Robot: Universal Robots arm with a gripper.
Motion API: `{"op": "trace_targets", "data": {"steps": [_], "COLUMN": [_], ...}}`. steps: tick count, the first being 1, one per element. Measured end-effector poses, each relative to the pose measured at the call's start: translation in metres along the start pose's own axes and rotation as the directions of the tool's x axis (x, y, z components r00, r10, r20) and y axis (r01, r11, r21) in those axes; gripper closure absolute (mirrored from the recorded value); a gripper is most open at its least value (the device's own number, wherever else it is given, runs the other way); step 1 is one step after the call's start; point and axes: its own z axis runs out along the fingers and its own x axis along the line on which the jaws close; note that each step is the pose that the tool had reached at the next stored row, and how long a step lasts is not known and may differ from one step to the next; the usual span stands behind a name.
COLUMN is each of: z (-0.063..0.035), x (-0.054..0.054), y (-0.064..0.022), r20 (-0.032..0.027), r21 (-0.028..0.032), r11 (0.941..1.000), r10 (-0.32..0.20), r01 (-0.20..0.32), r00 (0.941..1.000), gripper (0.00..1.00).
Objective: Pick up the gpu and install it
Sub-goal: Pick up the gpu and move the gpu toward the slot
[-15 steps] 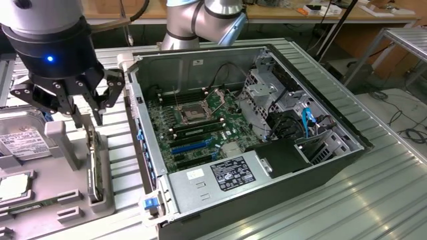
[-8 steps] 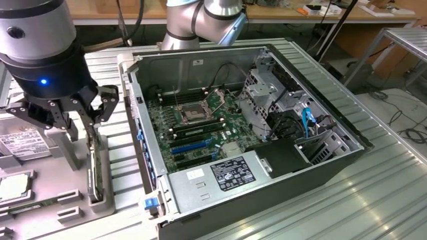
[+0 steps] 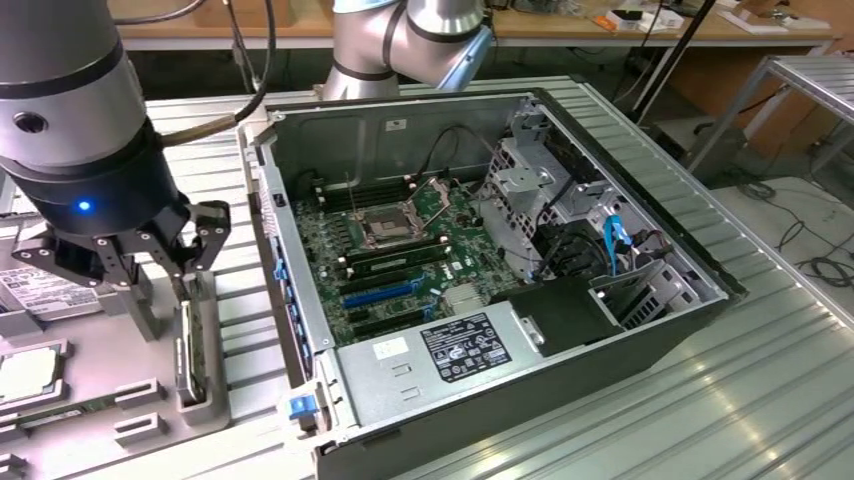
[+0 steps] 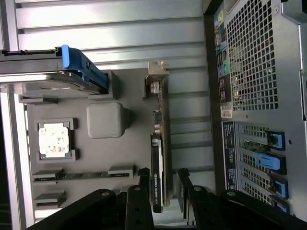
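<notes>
Thin dark green-black gpu card (image 4: 159, 139) standing on edge in slot of flat grey plastic fixture tray (image 4: 134, 110), beside open black tower computer case (image 3: 467, 440) on ribbed metal bench (image 3: 747, 400). Long axis parallel to case side; pale silver bracket end pointing away from black two-fingered hand (image 4: 162, 171). Hand open, fingers (image 4: 144, 191) straddling card's near end, gaps visible either side.
</notes>
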Motion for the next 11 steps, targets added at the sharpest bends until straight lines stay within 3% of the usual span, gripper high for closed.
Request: {"op": "trace_targets", "data": {"steps": [5,11], "z": [0.0136,0.0209], "x": [0.004,0.005], "y": [-0.0021,-0.0025], "r20": [0.0000,-0.0001], "r21": [0.0000,0.0000], "r11": [1.0000,1.0000], "r10": [0.000,0.000], "r01": [0.000,0.000], "r00": [1.0000,1.0000], "gripper": [0.64,0.64]}}
